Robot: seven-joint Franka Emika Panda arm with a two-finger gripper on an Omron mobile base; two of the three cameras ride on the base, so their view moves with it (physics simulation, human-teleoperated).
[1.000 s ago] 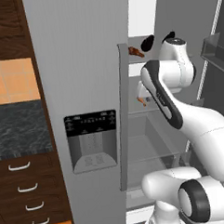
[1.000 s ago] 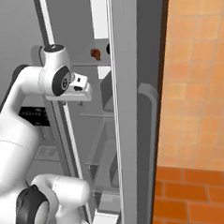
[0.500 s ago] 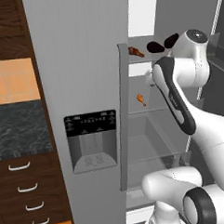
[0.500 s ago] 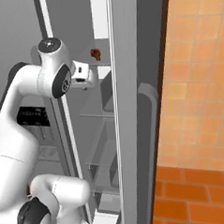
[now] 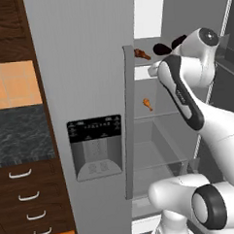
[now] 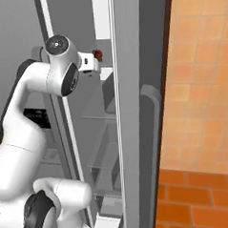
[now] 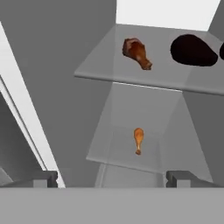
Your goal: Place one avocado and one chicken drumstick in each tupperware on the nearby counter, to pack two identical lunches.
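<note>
— Pincer (image 7: 112,178)?
— Spread wide, empty, short of the upper shelf (image 7: 109,65) edge.
— Food?
— Brown drumstick (image 7: 137,53) beside dark avocado (image 7: 193,50) up top; orange drumstick (image 7: 138,139) alone on lower shelf (image 7: 175,148), open room around.

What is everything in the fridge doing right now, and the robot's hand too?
Fridge door: shut on the left side; the right side stands open.
Upper drumstick: lying on the upper shelf.
Lower drumstick: lying on the shelf below.
Avocado: lying beside the upper drumstick.
Gripper: open, holding nothing, pointing into the fridge.
</note>
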